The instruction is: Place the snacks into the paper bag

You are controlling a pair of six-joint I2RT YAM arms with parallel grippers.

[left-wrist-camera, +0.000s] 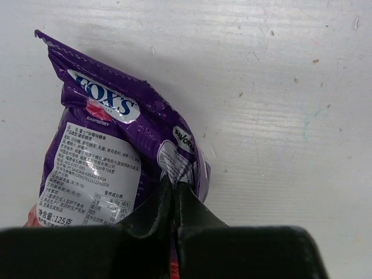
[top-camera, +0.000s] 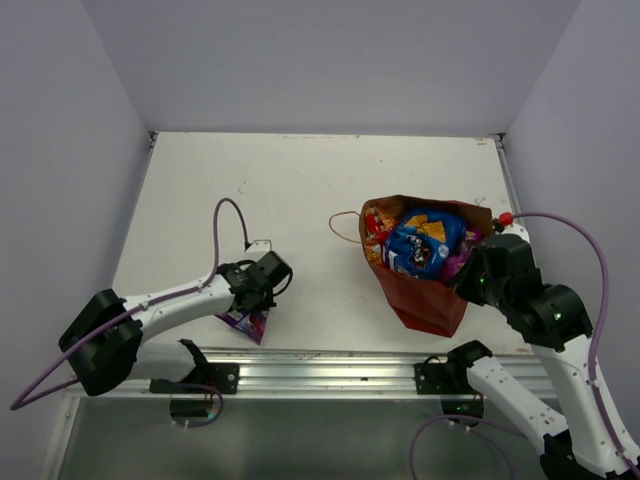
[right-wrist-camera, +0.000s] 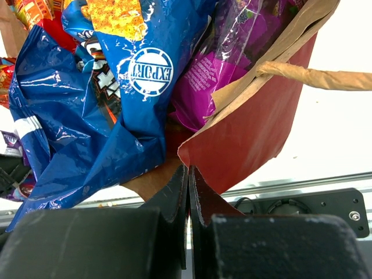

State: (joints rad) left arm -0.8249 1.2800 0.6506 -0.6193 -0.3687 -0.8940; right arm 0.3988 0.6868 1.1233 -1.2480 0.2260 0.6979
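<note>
Near edge, left: my left gripper (left-wrist-camera: 174,187) is clamped on one end of the packet (left-wrist-camera: 110,145), whose long axis runs away from the fingers. The bag (top-camera: 432,300) lies well to its right. There my right gripper (right-wrist-camera: 189,171) pinches the wall, the mouth opens farther back, and the Doritos (right-wrist-camera: 116,87) sit inside.
</note>
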